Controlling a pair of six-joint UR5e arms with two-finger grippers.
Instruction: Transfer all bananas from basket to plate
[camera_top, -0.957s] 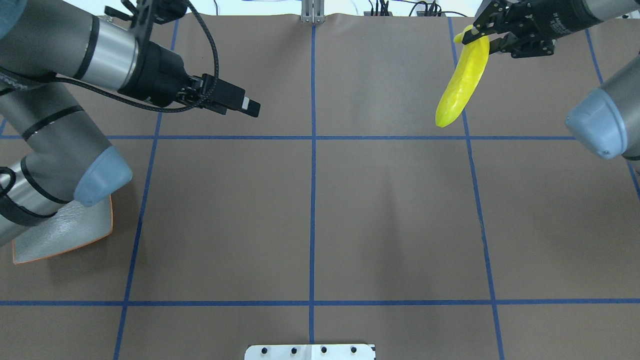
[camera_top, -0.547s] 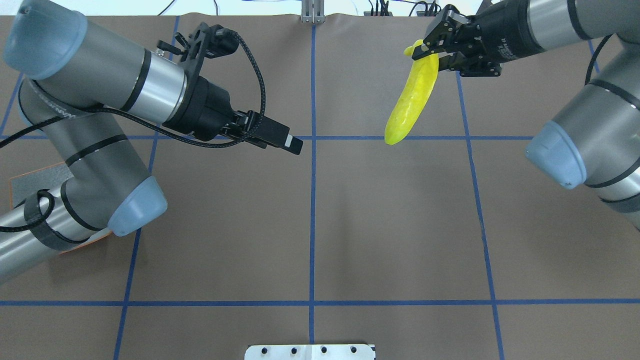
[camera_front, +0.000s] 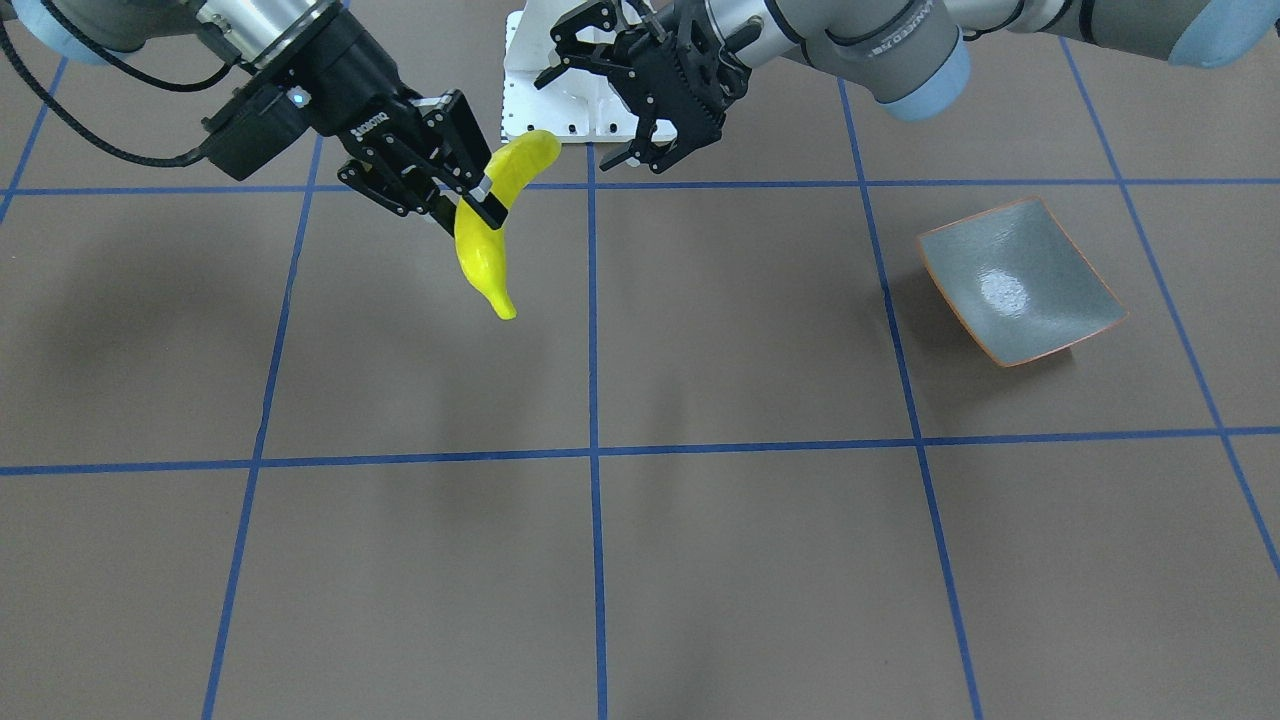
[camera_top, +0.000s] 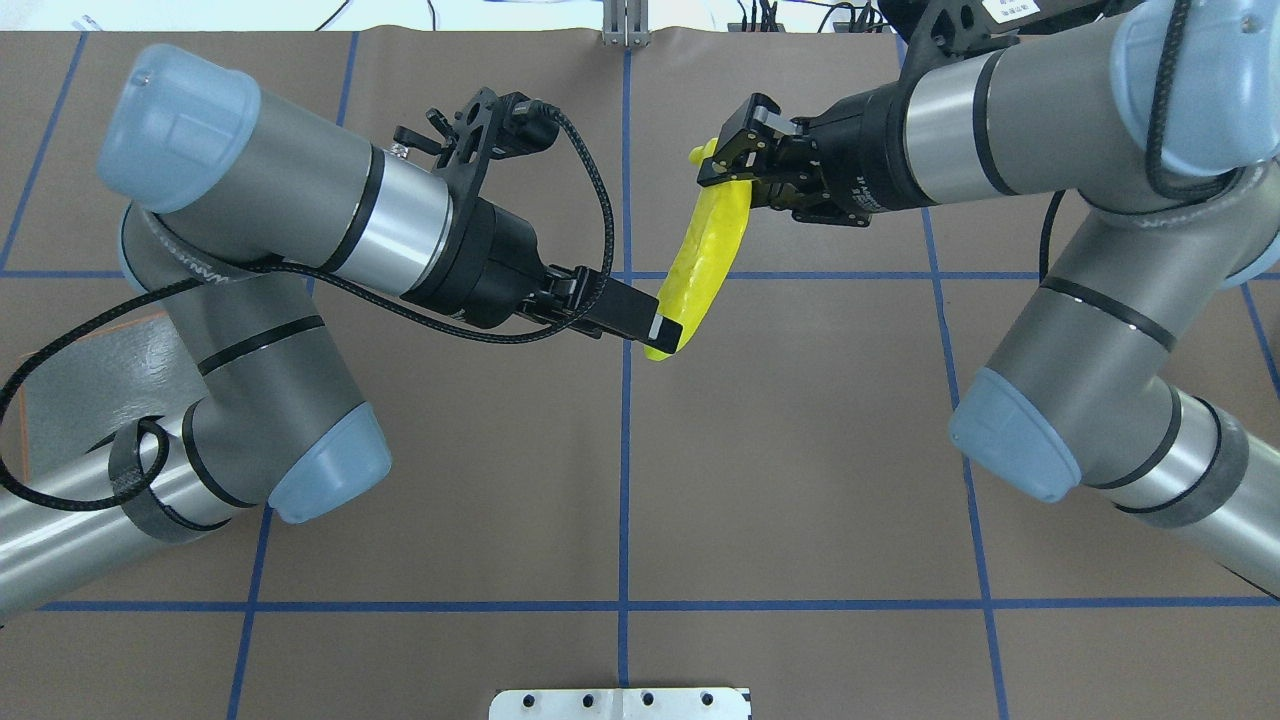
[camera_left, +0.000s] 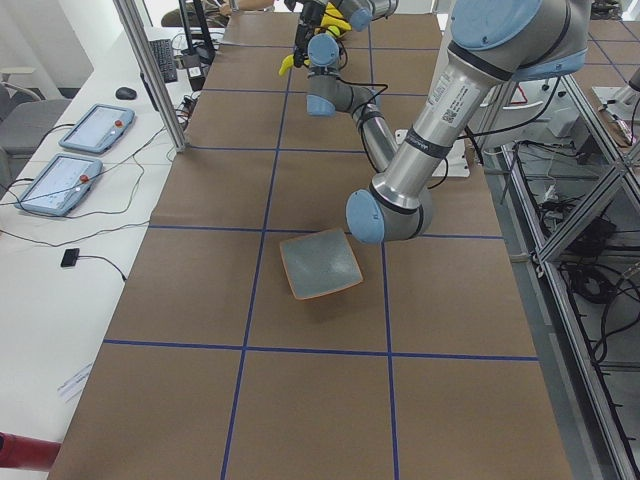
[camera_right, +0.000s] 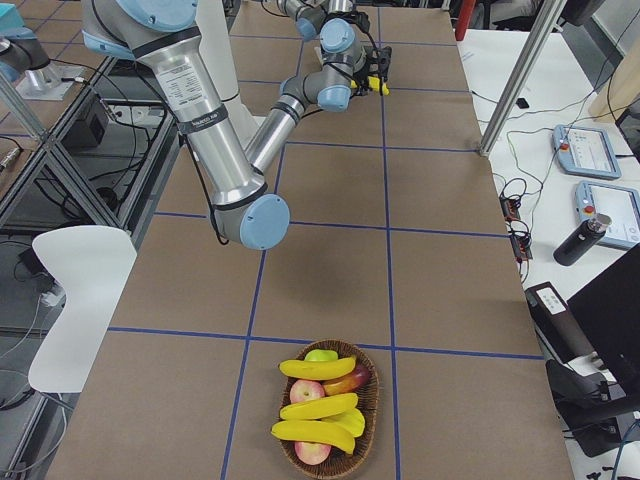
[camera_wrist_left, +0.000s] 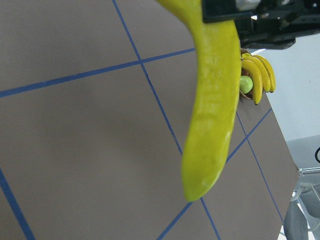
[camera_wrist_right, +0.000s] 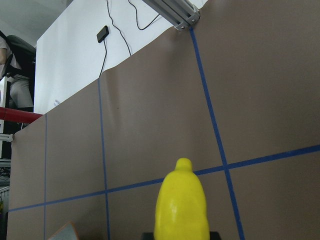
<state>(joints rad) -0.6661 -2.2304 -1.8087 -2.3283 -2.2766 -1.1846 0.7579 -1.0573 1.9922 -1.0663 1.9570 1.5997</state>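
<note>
In the front-facing view, the right gripper (camera_front: 470, 200) is clamped on a bright yellow, curved, smooth plastic-looking banana (camera_front: 480, 260), held clear of the brown paper-covered worktop (camera_front: 700, 550), about midway between its two ends. The left gripper (camera_front: 575, 122) hangs just beside the banana's upper end, fingers spread and holding nothing. A squarish, glossy grey-green plate (camera_front: 1050, 310) with a thin orange-brown rim lies bare toward the worktop's left end. From overhead the left gripper shows edge-on, its tip overlapping the banana's lower end; whether they touch cannot be told there. The left-end view shows the plate flat between the long edges. The right-end view shows an oval woven wicker basket (camera_right: 374, 405) by the worktop's right end, holding three bananas (camera_right: 320, 407) among red and green apples (camera_right: 305, 390). The left wrist view has the banana slanting down the middle. The right wrist view shows only its stub end.
</note>
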